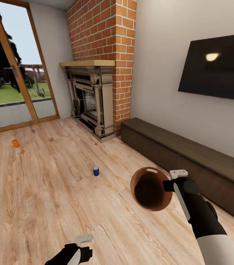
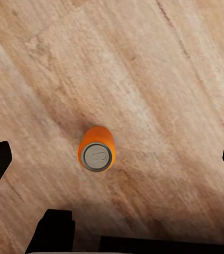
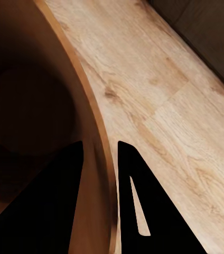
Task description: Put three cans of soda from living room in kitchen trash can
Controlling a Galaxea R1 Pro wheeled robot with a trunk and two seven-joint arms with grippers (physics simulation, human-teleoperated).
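Orange can (image 2: 96, 148): upright on floor, centred beneath spread left gripper (image 2: 112, 159); descend straight.
Bin (image 1: 150, 188): rim clamped by right gripper (image 1: 171, 184).

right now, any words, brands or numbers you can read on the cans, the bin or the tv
None can be read.
Orange can under the left gripper: plain orange side, grey top with a pull tab, no lettering.
Far orange can and blue can: too small to tell.
Trash can held by the right gripper: plain brown inner wall, no label.
TV: dark screen, only a light's reflection.
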